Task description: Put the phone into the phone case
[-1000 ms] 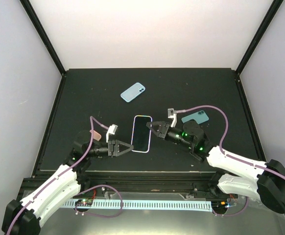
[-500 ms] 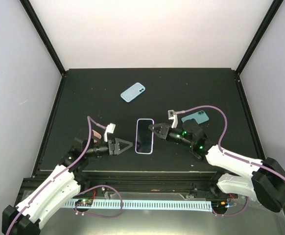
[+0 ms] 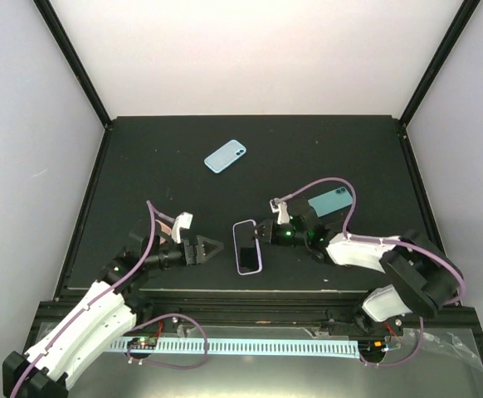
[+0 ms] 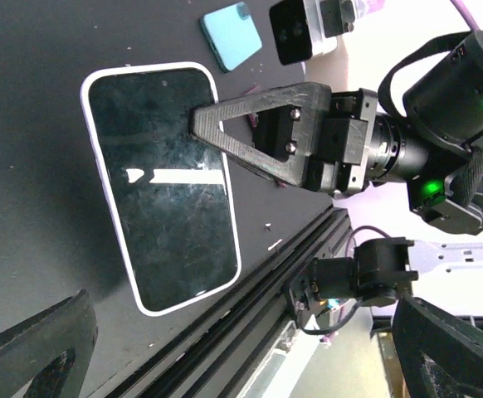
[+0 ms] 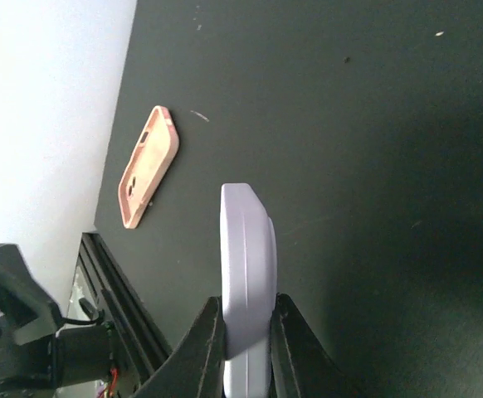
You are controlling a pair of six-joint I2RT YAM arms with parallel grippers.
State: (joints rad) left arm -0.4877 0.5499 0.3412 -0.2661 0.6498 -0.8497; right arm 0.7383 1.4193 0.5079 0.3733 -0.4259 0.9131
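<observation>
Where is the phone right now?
In the top view the phone is near the table's front edge, about centre, pinched from its right side by the right gripper, with the open left gripper just to its left.

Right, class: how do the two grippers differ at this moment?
The left gripper is wide open and empty; the right gripper is shut on the phone. The left gripper stands clear of the phone; the right gripper clamps it between its fingers. Both point toward the phone from opposite sides.

Left fingers (image 4: 34,352) wide apart, right fingers (image 5: 202,344) tight together, tips toward each other
</observation>
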